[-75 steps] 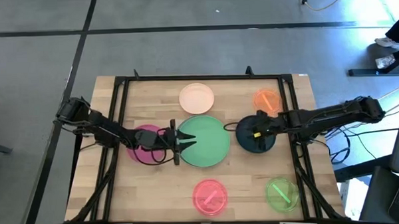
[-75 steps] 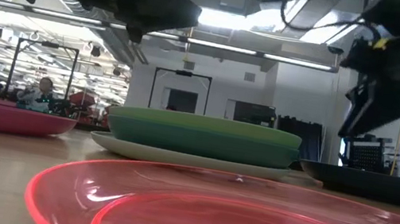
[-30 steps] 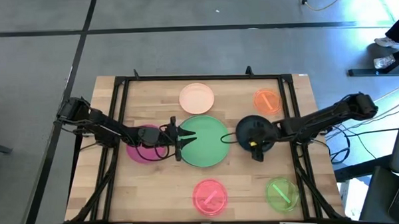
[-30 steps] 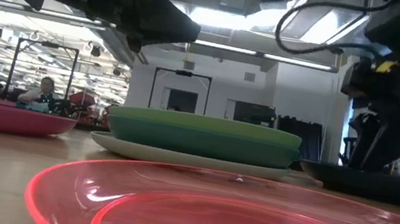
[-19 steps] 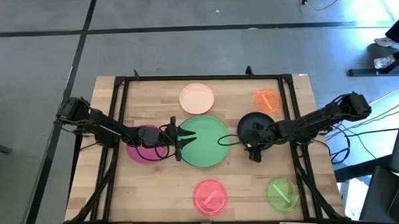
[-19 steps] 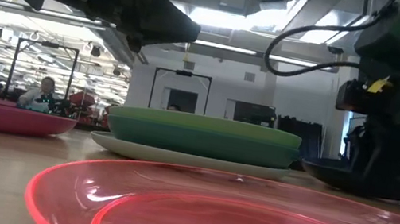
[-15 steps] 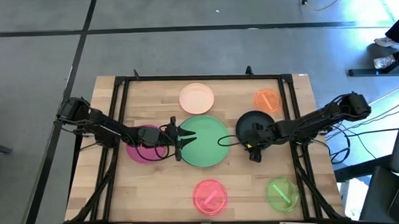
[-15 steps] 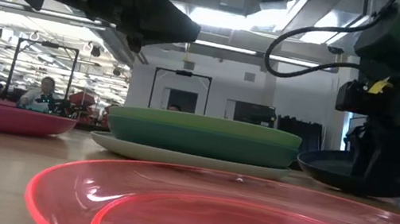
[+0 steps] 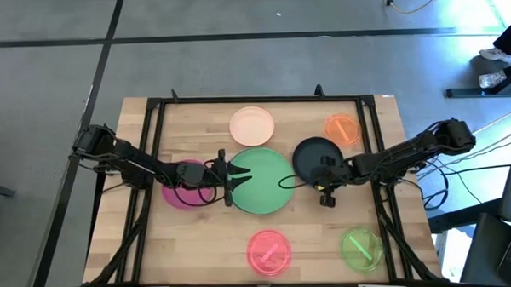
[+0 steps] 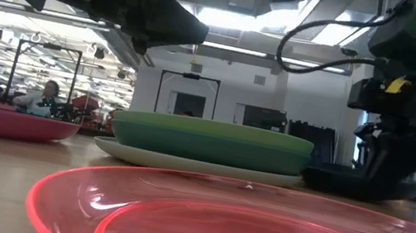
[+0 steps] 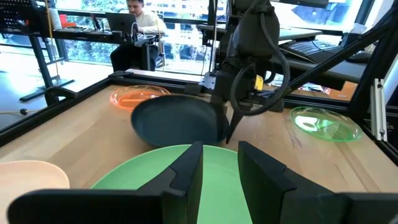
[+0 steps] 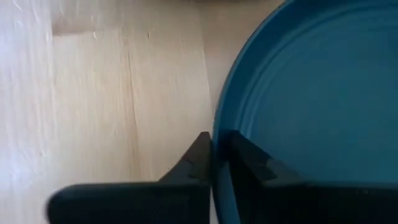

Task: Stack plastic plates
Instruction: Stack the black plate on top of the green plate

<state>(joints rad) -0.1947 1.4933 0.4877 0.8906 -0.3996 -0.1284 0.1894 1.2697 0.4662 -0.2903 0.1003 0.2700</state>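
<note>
A dark navy plate (image 9: 314,157) lies right of centre, with my right gripper (image 9: 326,192) shut on its near rim. Beside it to the left, a light green plate (image 9: 261,179) sits on a pale plate (image 10: 200,165). My left gripper (image 9: 229,180) hangs open above the green plate's left edge, with nothing between its fingers (image 11: 186,171). A magenta plate (image 9: 182,185) lies under the left arm. Peach (image 9: 251,125), orange (image 9: 342,128), pink (image 9: 269,250) and lime (image 9: 360,246) plates lie around them on the table. My right gripper pinches the navy plate's rim (image 12: 219,127) on its near side, one finger on the plate's inner face and one outside it. The fingers (image 10: 383,173) come from above, pointing down. The plate stays low and nearly level; I cannot tell whether it touches the table.
A black frame (image 9: 262,99) runs around the wooden table. Bare wood lies between the pink plate and the green plate, and at the near left corner. A person sits in the room beyond the table (image 11: 142,22).
My right gripper has come down and shut on the navy plate's near rim. The plate has shifted left, ending close beside the green plate.
</note>
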